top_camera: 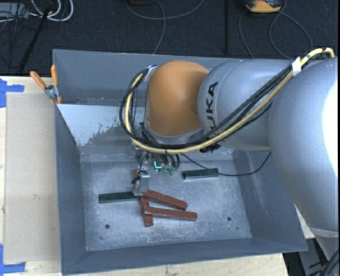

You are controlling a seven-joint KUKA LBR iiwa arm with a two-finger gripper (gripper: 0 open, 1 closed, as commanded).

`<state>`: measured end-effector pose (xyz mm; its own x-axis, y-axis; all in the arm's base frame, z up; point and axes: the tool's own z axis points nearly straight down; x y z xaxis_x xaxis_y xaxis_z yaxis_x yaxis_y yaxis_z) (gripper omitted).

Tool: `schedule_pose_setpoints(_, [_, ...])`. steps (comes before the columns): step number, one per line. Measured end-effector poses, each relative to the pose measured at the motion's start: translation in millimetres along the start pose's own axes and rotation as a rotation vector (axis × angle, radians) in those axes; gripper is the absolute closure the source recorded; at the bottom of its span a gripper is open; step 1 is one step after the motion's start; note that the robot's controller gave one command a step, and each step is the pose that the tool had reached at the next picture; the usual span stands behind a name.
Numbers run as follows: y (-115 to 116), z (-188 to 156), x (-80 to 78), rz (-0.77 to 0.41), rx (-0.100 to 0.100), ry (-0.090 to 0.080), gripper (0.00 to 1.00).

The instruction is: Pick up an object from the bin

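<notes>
Stick (117, 198), dark green, long axis left-right.

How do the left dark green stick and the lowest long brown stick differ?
The green stick is dark green and thin; the brown stick is reddish brown and looks thicker. The green stick lies farther left; the brown stick rests against a short brown piece. Both lie flat.

Hand (140, 184) low over dark green bar (117, 198), beside brown sticks (170, 213)
</notes>
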<state>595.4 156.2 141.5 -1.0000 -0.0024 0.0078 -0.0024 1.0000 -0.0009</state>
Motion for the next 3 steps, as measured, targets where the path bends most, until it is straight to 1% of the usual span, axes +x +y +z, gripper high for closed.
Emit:
schedule_pose_setpoints(1, [36.8,74.5,37.5,-0.449,0.000,-0.002,0.00])
schedule_pose_setpoints(2, [35.7,71.9,35.2,-0.443,0.000,-0.007,1.00])
schedule_pose_setpoints(3, [58.1,-76.8,41.7,-0.457,-0.001,-0.017,1.00])
